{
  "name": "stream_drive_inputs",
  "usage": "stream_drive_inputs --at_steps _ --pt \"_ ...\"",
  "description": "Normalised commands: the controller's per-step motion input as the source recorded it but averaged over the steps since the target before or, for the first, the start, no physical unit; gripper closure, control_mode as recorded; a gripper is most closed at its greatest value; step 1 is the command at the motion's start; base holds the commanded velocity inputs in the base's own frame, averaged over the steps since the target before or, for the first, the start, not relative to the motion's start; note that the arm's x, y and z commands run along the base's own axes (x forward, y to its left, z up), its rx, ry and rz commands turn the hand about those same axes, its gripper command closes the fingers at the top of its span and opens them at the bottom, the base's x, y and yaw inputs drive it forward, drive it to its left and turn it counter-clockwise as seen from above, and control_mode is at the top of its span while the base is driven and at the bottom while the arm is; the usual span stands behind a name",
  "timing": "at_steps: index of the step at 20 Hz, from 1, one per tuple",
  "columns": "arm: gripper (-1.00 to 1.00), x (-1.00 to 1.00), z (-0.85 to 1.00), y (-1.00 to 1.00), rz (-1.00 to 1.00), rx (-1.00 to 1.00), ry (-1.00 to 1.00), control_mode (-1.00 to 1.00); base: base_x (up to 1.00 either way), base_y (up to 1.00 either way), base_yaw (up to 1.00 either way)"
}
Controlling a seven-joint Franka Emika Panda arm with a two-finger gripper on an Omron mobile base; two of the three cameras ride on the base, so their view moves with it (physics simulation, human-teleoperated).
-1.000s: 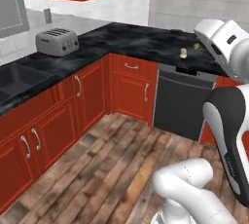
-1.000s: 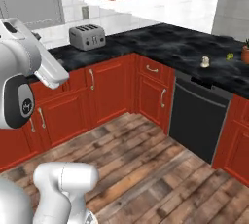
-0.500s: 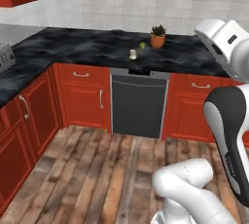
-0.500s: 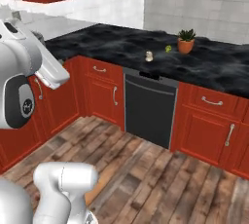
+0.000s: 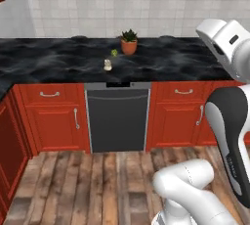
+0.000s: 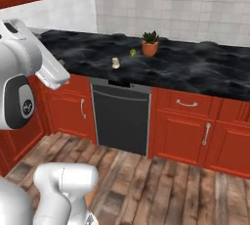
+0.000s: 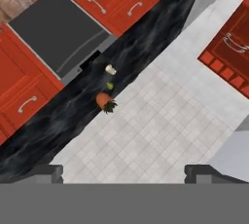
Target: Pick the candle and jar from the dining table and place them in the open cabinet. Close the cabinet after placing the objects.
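1. Hand view looks from a distance along my tool point(image 7: 123, 172): its two dark tips stand wide apart at the bottom edge with nothing between them.
2. On the black tabletop point(image 5: 58, 60), the candle point(image 5: 108, 64) sits near the front edge, above the dark dishwasher point(image 5: 117, 116). Just behind it lie a small green bit point(image 5: 114, 52) and a potted plant point(image 5: 129, 42).
3. I cannot make out the jar anywhere on this stretch of tabletop.
4. A red cabinet point(image 7: 232, 47) with curved handles hangs on the wall to one side; I cannot tell from here whether it is the open one.
5. I judge the step in hand to be the approach: nothing is picked yet, and the candle is well apart from my tool.
6. Next I need the base closer to the tabletop, then the arm reaching forward and down so the open tips straddle the candle before closing. Being small and squat, it needs a low, centred grip.
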Motion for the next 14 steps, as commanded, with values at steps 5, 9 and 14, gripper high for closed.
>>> stream_drive_inputs --at_steps 5,9,14 --pt "-1.00 0.00 0.00 0.00 0.00 0.00 0.00 1.00 0.75 0.60 -0.36" --pt "-1.00 0.00 0.00 0.00 0.00 0.00 0.00 1.00 0.72 0.72 -0.29" --pt "-1.00 0.00 0.00 0.00 0.00 0.00 0.00 1.00 0.75 0.75 -0.25"
